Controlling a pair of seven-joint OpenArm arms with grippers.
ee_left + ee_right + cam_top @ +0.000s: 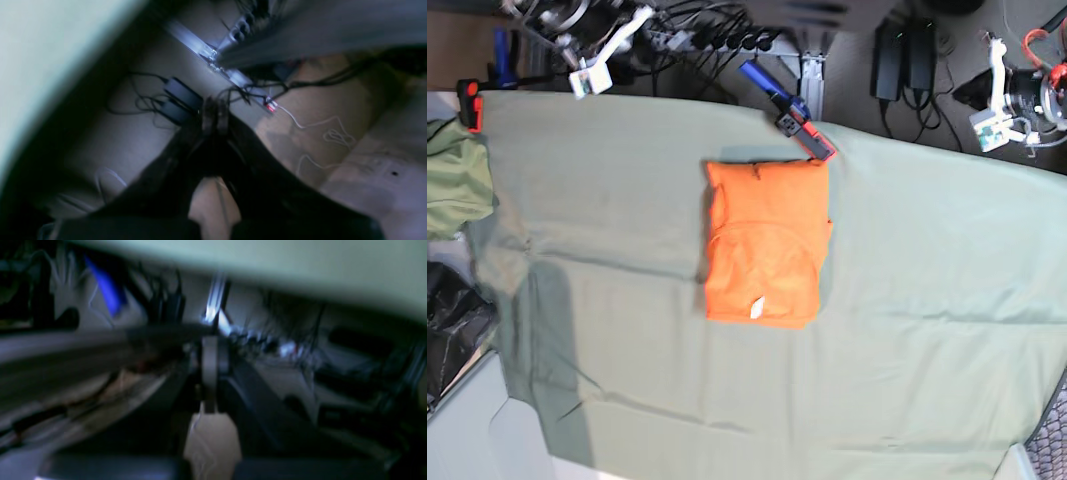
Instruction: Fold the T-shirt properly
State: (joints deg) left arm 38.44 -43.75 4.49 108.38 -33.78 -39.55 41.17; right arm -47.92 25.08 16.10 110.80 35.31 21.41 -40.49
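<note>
T-shirt lies folded on the bench cloth — long axis toward the camera; both hands pressed together, empty, well apart from it.

A wide grey-green table cloth, creased in places, covers the work surface. Beyond its far edge lies a pale, dim floor strewn with tangled black cables, two black rectangular power bricks, a thin white cord and a silver metal rail.
</note>
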